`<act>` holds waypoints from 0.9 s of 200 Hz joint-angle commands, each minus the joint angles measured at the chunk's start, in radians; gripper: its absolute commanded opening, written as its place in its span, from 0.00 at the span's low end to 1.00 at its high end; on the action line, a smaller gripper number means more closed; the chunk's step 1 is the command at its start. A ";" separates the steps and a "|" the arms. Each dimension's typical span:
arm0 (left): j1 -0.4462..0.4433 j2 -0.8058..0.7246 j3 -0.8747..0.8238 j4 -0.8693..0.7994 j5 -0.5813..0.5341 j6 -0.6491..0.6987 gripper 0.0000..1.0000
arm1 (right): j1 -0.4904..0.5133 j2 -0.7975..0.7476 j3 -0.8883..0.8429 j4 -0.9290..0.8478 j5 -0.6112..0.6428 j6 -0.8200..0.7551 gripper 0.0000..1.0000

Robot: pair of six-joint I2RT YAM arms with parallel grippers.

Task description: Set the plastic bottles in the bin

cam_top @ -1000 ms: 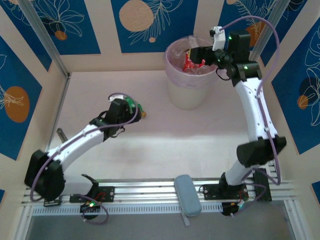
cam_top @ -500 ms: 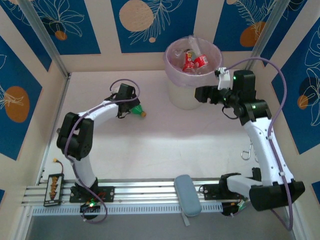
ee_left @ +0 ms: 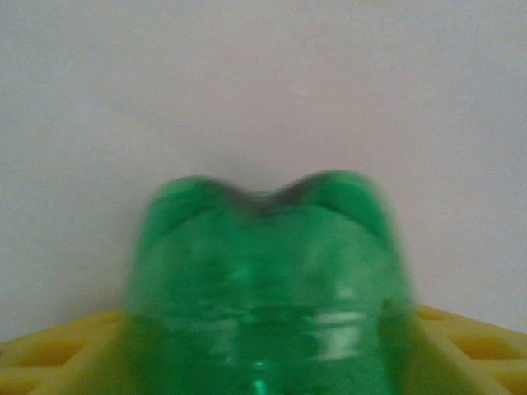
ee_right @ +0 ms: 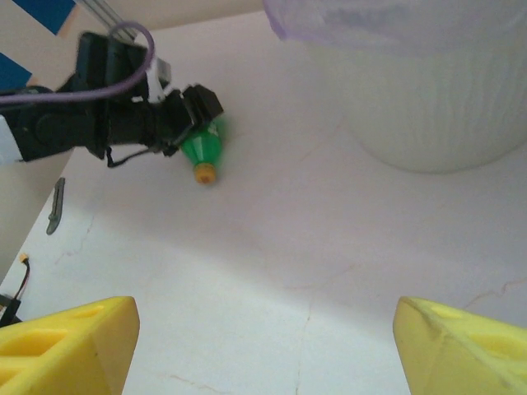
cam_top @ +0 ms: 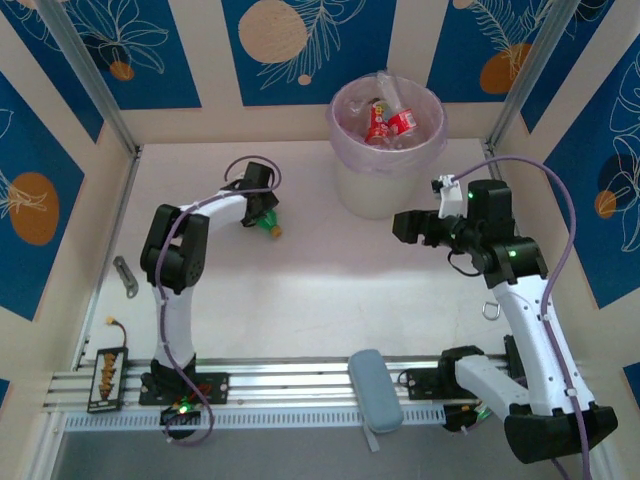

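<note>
A green bottle point(cam_top: 271, 223) with an orange cap lies on the white table, left of the bin. My left gripper point(cam_top: 260, 210) is closing on its body; in the left wrist view the green bottle point(ee_left: 263, 280) fills the space between the yellow fingers point(ee_left: 58, 350). The round white bin point(cam_top: 375, 185), lined with a pale lilac bag, stands at the back and holds several red-labelled bottles point(cam_top: 385, 122). My right gripper point(cam_top: 405, 226) hovers open and empty in front of the bin's right side. In the right wrist view the green bottle point(ee_right: 202, 151) sits far ahead, and the bin point(ee_right: 428, 115) is at upper right.
A small grey metal piece point(cam_top: 125, 275) lies by the left wall. A metal hook point(cam_top: 490, 308) lies beside the right arm. A grey pad point(cam_top: 375, 390) rests on the front rail, and a small board point(cam_top: 108, 366) at front left. Panelled walls enclose the table.
My left gripper is closing around the green bottle, nudging it slightly. My right arm has drawn back from over the bin and come down toward the near right.
</note>
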 commanded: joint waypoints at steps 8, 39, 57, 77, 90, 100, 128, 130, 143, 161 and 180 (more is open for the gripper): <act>0.009 0.026 0.012 -0.028 0.021 -0.033 0.62 | 0.010 -0.031 -0.066 0.007 -0.044 0.055 0.81; 0.009 -0.020 -0.031 0.010 0.033 -0.036 0.54 | 0.051 -0.028 -0.127 0.057 -0.043 0.105 0.81; 0.006 -0.068 -0.067 0.032 0.074 -0.039 0.54 | 0.095 -0.016 -0.152 0.096 -0.051 0.149 0.81; -0.007 -0.153 -0.131 0.089 0.122 -0.036 0.54 | 0.171 0.005 -0.180 0.164 -0.055 0.204 0.81; -0.021 -0.219 -0.181 0.137 0.170 -0.016 0.54 | 0.217 0.031 -0.189 0.204 -0.052 0.232 0.81; -0.032 -0.272 -0.226 0.180 0.208 -0.011 0.54 | 0.250 0.051 -0.195 0.239 -0.054 0.250 0.81; -0.046 -0.408 -0.369 0.331 0.347 -0.077 0.54 | 0.307 0.104 -0.213 0.376 -0.086 0.320 0.81; -0.046 -0.416 -0.383 0.346 0.355 -0.085 0.54 | 0.310 0.108 -0.214 0.386 -0.089 0.327 0.81; -0.051 -0.466 -0.461 0.450 0.414 -0.134 0.53 | 0.332 0.135 -0.223 0.457 -0.101 0.368 0.81; -0.053 -0.532 -0.559 0.568 0.466 -0.184 0.51 | 0.383 0.181 -0.217 0.515 -0.047 0.397 0.78; -0.059 -0.584 -0.684 0.817 0.522 -0.217 0.40 | 0.438 0.243 -0.200 0.562 -0.013 0.404 0.74</act>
